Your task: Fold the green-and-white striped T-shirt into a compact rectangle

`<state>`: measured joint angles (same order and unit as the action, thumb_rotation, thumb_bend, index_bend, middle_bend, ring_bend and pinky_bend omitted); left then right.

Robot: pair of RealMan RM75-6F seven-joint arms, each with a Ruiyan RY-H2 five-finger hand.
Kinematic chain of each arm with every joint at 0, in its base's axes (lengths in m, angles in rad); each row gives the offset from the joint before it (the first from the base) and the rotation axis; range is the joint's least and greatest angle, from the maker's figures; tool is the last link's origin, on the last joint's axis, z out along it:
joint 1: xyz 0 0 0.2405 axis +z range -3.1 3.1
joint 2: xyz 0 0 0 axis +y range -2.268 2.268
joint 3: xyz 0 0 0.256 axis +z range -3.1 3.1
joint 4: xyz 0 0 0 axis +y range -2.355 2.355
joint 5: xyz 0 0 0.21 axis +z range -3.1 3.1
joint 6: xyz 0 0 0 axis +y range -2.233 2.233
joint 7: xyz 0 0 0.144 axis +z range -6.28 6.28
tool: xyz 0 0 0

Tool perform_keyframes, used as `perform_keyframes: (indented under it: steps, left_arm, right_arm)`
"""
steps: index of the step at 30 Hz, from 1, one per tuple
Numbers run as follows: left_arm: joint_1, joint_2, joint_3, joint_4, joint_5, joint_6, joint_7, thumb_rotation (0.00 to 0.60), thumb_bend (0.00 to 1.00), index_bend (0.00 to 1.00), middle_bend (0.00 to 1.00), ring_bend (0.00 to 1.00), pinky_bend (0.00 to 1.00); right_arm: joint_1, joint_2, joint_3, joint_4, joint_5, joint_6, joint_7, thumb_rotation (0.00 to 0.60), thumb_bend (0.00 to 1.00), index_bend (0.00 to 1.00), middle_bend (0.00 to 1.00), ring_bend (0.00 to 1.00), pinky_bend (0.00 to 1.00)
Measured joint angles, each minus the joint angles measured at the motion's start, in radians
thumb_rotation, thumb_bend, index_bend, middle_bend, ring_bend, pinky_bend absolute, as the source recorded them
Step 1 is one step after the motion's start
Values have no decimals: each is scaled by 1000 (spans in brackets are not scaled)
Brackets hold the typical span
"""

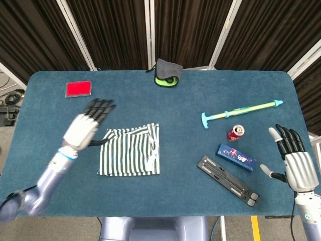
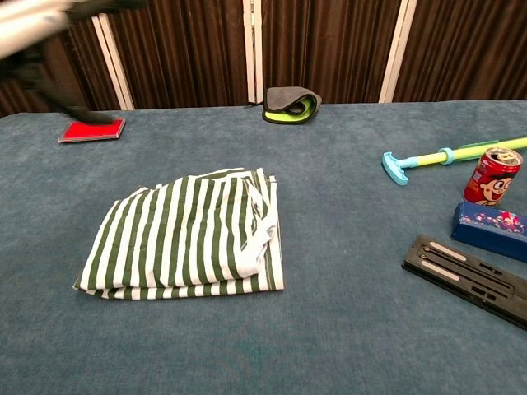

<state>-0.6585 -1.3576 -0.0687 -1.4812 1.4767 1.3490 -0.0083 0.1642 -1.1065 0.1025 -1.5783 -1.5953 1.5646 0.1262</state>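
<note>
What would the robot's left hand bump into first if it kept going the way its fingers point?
The left hand points up toward the table's far edge. The red card lies slightly left of that line, so it might pass it; height is unclear.

Bare cloth rings T-shirt (image 1: 129, 156) (clutter well right).

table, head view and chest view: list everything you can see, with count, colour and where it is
striped T-shirt: 1, green and white, folded, left of centre
table: 1, blue cloth
red card: 1, far left
pouch: 1, grey and lime, far edge
pump toy: 1, teal and yellow, right
can: 1, red, right
box: 1, blue, beside can
black bar: 1, near right
left hand: raised, open, left of shirt
right hand: open, right edge
</note>
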Motion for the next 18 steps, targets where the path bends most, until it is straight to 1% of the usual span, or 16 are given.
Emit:
perform_keyframes:
  steps: [5, 8, 11, 14, 18]
  left_arm:
    - [174, 91, 50, -114, -47, 128, 48, 600, 0, 0, 0, 0, 0]
    - [250, 135, 84, -158, -72, 179, 69, 600, 0, 0, 0, 0, 0]
    - [307, 170, 105, -213, -98, 200, 97, 600, 0, 0, 0, 0, 0]
    - [339, 200, 116, -259, -119, 217, 129, 600, 0, 0, 0, 0, 0]
    - [360, 213, 110, -276, -109, 238, 155, 600, 0, 0, 0, 0, 0]
  right_arm:
    - [-5, 4, 3, -7, 3, 7, -72, 600, 0, 0, 0, 0, 0]
    - [-9, 0, 7, -10, 7, 14, -141, 600, 0, 0, 0, 0, 0]
    - [-15, -6, 10, -22, 12, 23, -206, 600, 0, 0, 0, 0, 0]
    - [-22, -13, 14, -33, 13, 39, -239, 600, 0, 0, 0, 0, 0]
    - [-29, -19, 14, -37, 3, 54, -247, 600, 0, 0, 0, 0, 0]
